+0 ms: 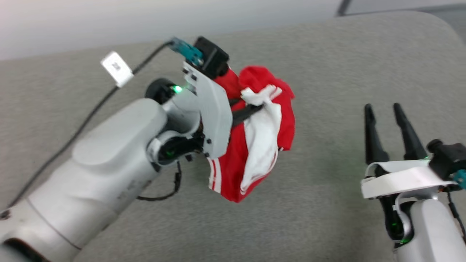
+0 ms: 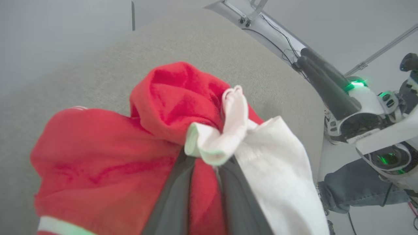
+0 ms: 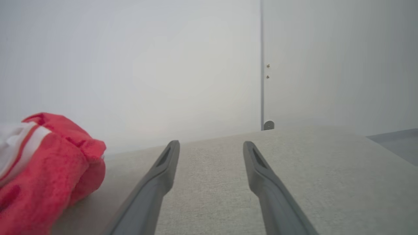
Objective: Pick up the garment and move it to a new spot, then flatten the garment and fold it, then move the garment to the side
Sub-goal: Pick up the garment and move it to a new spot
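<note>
we see our left gripper (image 1: pixel 251 111) clenched on the shirt (image 1: pixel 262 145), its dark fingers (image 2: pixel 173 195) pinching a wad of red cloth and a white sleeve, so the shirt hangs bunched from them over the middle of the grey surface (image 1: pixel 327 54), a little left of centre; whether its lowest folds touch the surface we cannot tell. our right gripper (image 1: pixel 382 108) stands released and bare at the near right, fingers spread and pointing far, well apart from the shirt on its left.
</note>
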Motion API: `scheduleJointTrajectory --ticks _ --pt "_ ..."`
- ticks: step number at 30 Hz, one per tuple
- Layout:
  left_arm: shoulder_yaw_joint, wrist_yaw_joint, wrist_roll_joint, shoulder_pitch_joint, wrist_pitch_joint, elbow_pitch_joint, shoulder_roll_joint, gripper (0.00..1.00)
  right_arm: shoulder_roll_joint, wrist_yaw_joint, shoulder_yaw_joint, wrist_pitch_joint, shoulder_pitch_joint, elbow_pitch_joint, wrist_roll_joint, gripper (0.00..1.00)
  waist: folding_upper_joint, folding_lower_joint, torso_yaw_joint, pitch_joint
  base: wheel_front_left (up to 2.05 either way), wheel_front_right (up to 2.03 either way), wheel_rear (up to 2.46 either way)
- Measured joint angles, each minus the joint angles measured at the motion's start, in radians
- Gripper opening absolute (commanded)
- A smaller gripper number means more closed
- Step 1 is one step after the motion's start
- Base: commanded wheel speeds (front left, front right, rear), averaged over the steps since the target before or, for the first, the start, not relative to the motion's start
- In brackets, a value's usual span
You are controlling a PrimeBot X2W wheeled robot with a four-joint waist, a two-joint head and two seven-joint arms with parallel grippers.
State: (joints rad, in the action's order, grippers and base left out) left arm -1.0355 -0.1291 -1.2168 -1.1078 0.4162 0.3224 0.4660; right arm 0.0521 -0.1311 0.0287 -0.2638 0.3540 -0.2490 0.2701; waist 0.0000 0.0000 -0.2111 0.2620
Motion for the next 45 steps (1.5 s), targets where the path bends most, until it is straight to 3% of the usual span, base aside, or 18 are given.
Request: scheduleJointTrajectory --ticks 12,18,24,25,26,27,29,30,38,45 --pt "-0.154 0.000 -0.040 0.000 -0.096 0.266 -0.077 0.00 0.001 0.000 -0.054 0.000 -0.008 0.034 0.093 1.00 0.0000 -0.0001 -0.165 0.084 0.00 0.00 0.00" --pt "-0.197 -0.007 -0.039 -0.006 -0.084 0.402 -0.089 0.00 0.000 0.000 -0.032 0.000 -0.008 0.034 0.128 1.00 0.0000 0.0000 -0.226 0.134 0.00 0.00 0.00" --pt "-0.207 -0.016 0.017 -0.032 -0.036 0.452 -0.099 0.00 0.000 0.000 -0.031 0.000 -0.004 0.037 0.134 1.00 0.0000 0.0000 -0.263 0.175 0.00 0.00 0.00" --pt "-0.207 -0.017 0.018 -0.035 -0.035 0.453 -0.101 0.18 0.000 0.000 -0.035 0.000 -0.003 0.037 0.133 1.00 0.0000 0.0000 -0.265 0.180 0.00 0.00 0.00" --pt "-0.207 -0.018 0.024 -0.038 -0.038 0.454 -0.104 0.18 0.000 0.000 -0.039 0.000 -0.003 0.038 0.131 1.00 0.0000 0.0000 -0.265 0.183 0.00 0.00 0.00" --pt "-0.208 -0.018 0.033 -0.039 -0.048 0.454 -0.109 0.40 0.000 0.000 -0.042 0.000 -0.002 0.039 0.125 1.00 0.0000 0.0000 -0.263 0.185 0.00 0.00 0.00" --pt "-0.215 -0.018 0.055 -0.040 -0.080 0.452 -0.115 0.95 0.000 0.000 -0.047 0.000 0.000 0.040 0.114 1.00 0.0000 0.0000 -0.255 0.185 0.00 0.00 0.00" --pt "-0.219 -0.018 0.069 -0.039 -0.105 0.450 -0.119 1.00 0.000 0.000 -0.048 0.000 0.000 0.040 0.104 1.00 0.0000 -0.0001 -0.249 0.185 0.00 0.00 0.00" --pt "-0.238 -0.006 0.043 -0.037 -0.339 0.427 -0.152 1.00 -0.002 0.000 -0.058 0.000 -0.007 0.022 0.030 1.00 0.0000 0.0000 -0.171 0.148 0.00 0.00 0.00" --pt "-0.239 -0.002 0.010 -0.051 -0.456 0.354 -0.143 1.00 -0.002 0.000 -0.084 0.000 -0.029 0.001 -0.043 1.00 0.0000 0.0000 -0.062 0.078 0.00 0.00 0.00"
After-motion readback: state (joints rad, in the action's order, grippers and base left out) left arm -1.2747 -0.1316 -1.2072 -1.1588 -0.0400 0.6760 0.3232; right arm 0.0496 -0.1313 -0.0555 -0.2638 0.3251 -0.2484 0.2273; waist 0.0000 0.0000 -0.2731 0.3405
